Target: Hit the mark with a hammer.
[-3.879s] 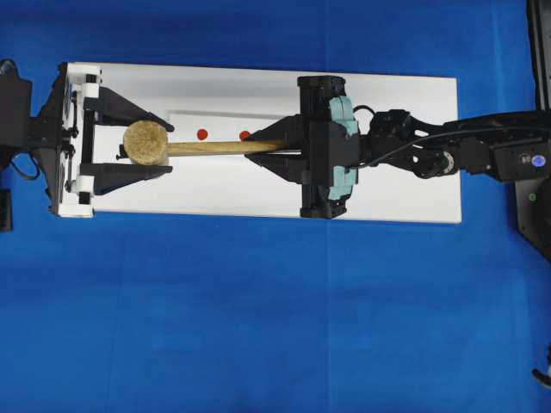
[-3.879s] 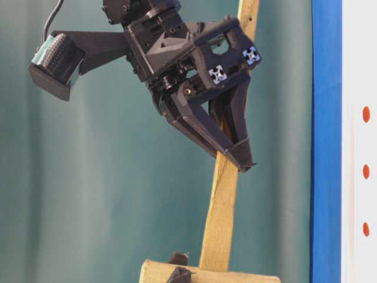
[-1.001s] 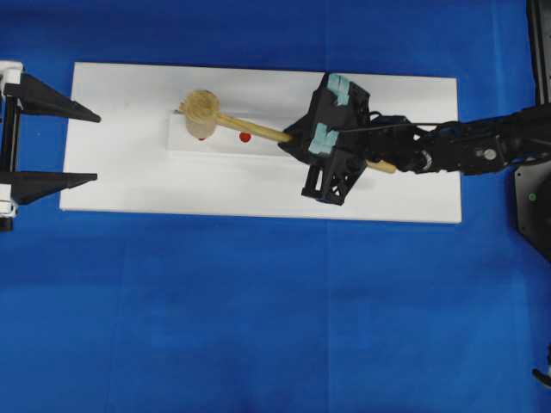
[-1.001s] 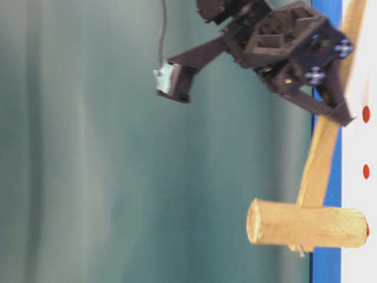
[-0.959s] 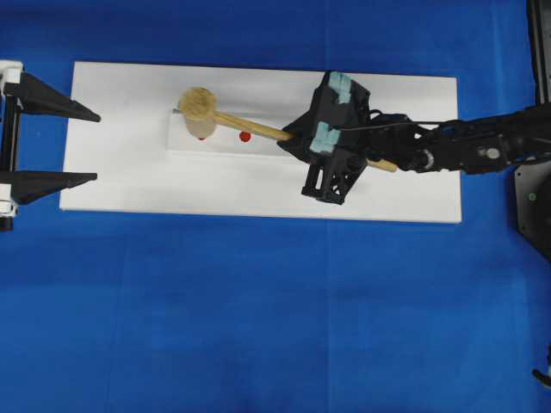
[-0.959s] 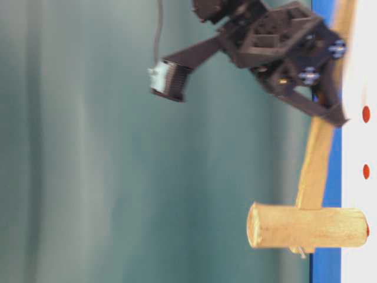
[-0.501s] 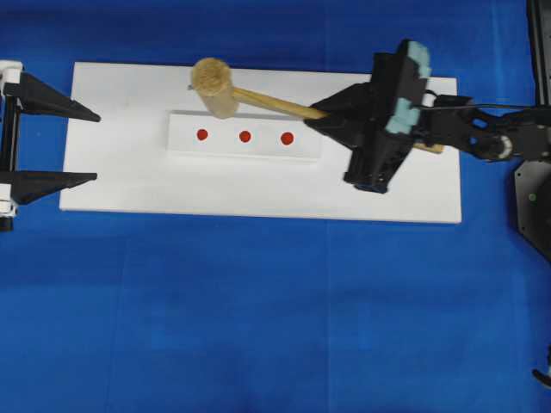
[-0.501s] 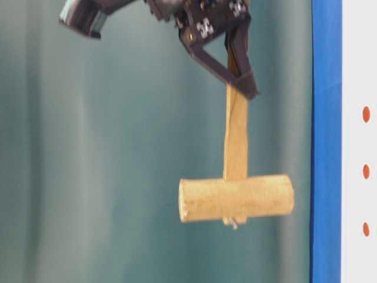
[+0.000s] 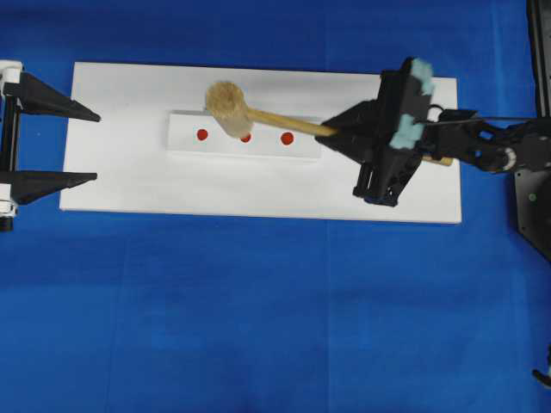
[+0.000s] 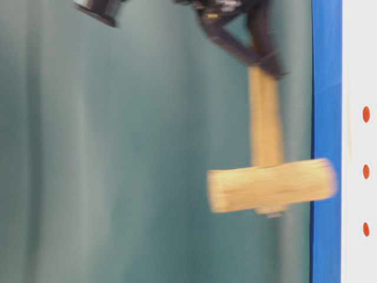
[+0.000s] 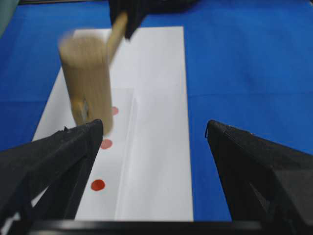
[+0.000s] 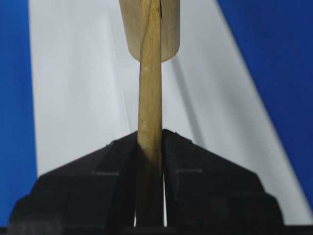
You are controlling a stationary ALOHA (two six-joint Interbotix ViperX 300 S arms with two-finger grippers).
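overhead view: the right gripper [image 9: 331, 131] is clamped on the handle of the hammer [image 9: 258, 116], its jaws closed tight against the wood. the handle runs leftward and slightly up from the gripper, and the round head sits over the upper edge of a raised white strip [image 9: 303, 151] that carries three red dots. the head covers part of the middle dot [image 9: 246, 138]; the left dot [image 9: 202, 134] and right dot [image 9: 287, 138] are in plain sight. the strip lies on a white board [image 9: 129, 181], which rests on a blue cloth [image 9: 258, 327].

the left gripper [image 9: 82, 146] sits at the left end of the board, jaws spread wide with nothing between them, well apart from the hammer.

table-level view: the hammer is blurred, its head held clear of the board surface, with the head's end close to the blue edge. the handle goes up into the dark gripper at the top of the picture.

left wrist view: the two black fingers [image 11: 54, 161] stand far apart, and the blurred head hangs above the dots beyond the left finger.

right wrist view: the handle passes straight between the two pads, which touch it on both sides, and the head shows at the far end above the board.
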